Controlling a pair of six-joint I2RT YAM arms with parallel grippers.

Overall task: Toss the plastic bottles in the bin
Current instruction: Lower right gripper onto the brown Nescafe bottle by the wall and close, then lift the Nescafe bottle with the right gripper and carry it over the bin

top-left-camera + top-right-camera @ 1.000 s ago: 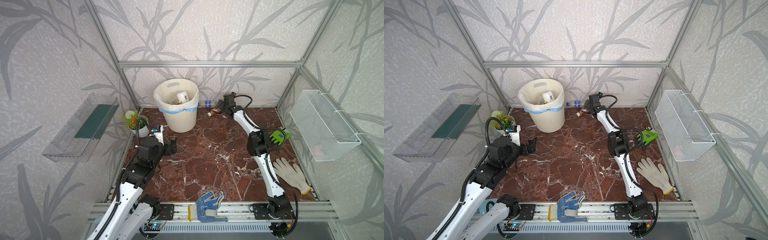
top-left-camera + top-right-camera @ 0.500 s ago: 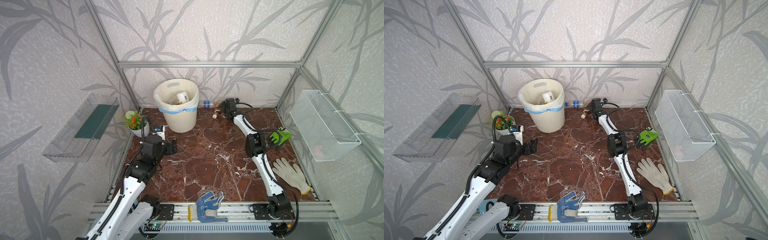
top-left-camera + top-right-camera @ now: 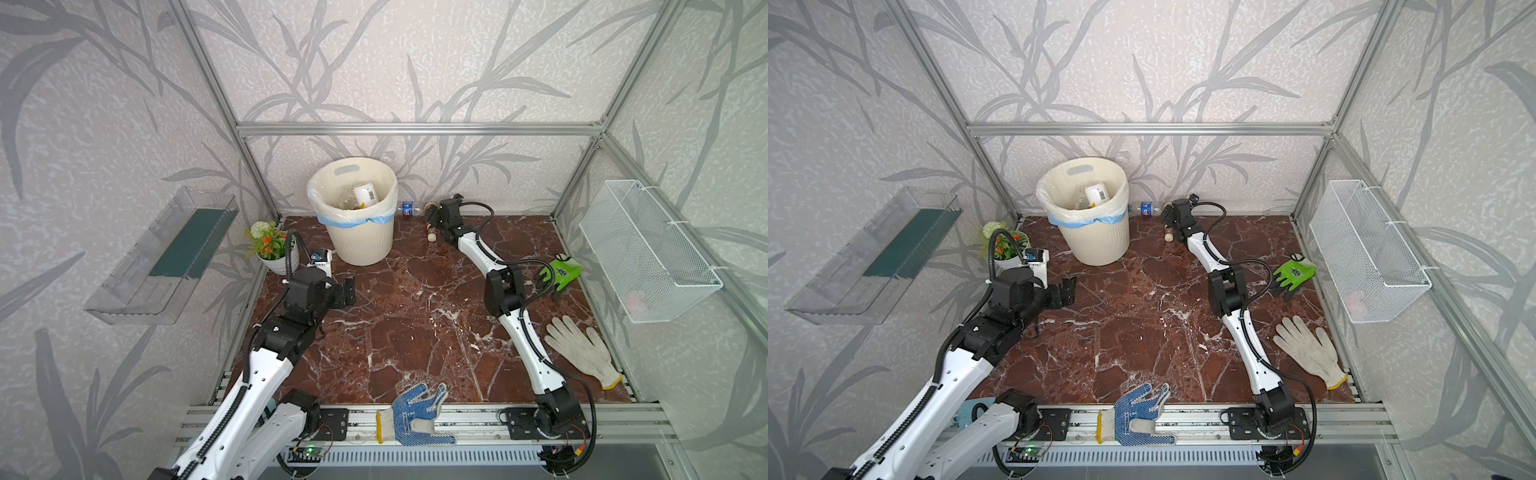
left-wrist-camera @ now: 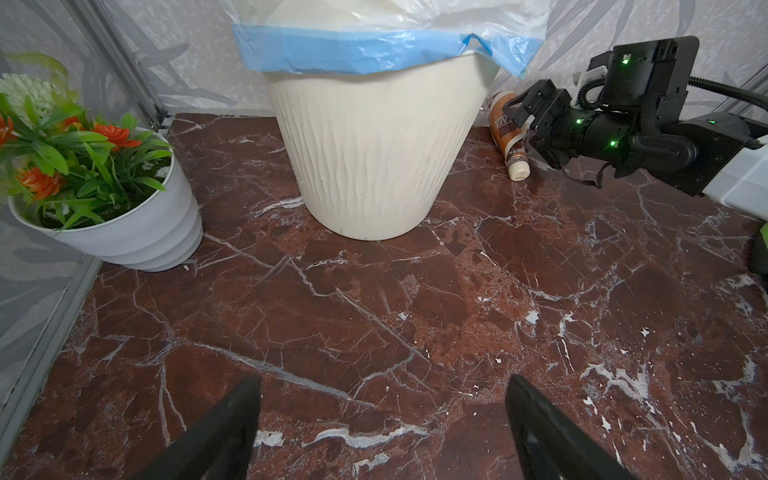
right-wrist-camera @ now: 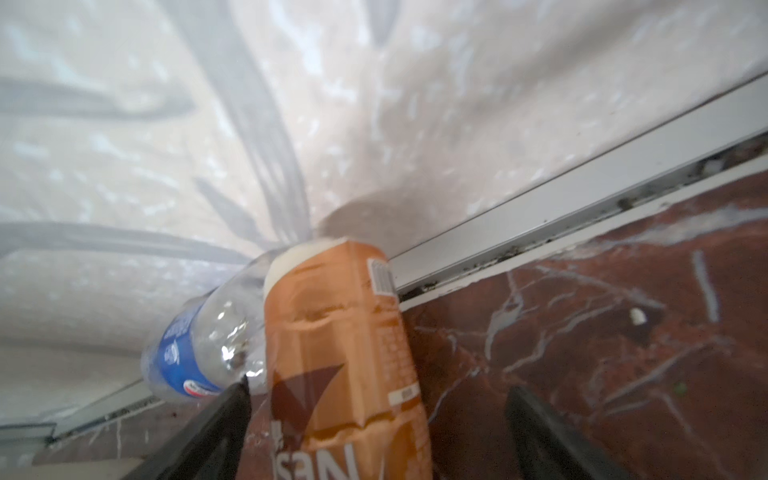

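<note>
left end effector (image 3: 348, 292) hangs over the table (image 3: 395, 332) round 9 o'clock, jaws wide, nothing in them. the bin (image 3: 361, 245) stands at 11 o'clock with a few bottles (image 3: 362, 194) already inside. two are left out by the back wall near 12 o'clock: a blue-label bottle (image 3: 409, 209) and, just beside it, a brown-label bottle (image 5: 340, 353) lying down. the right end effector (image 5: 380, 395) has its jaws spread wide around the brown one, not squeezing. looks like the grab step to me: close, lift, swing toward 11 o'clock, drop.
</note>
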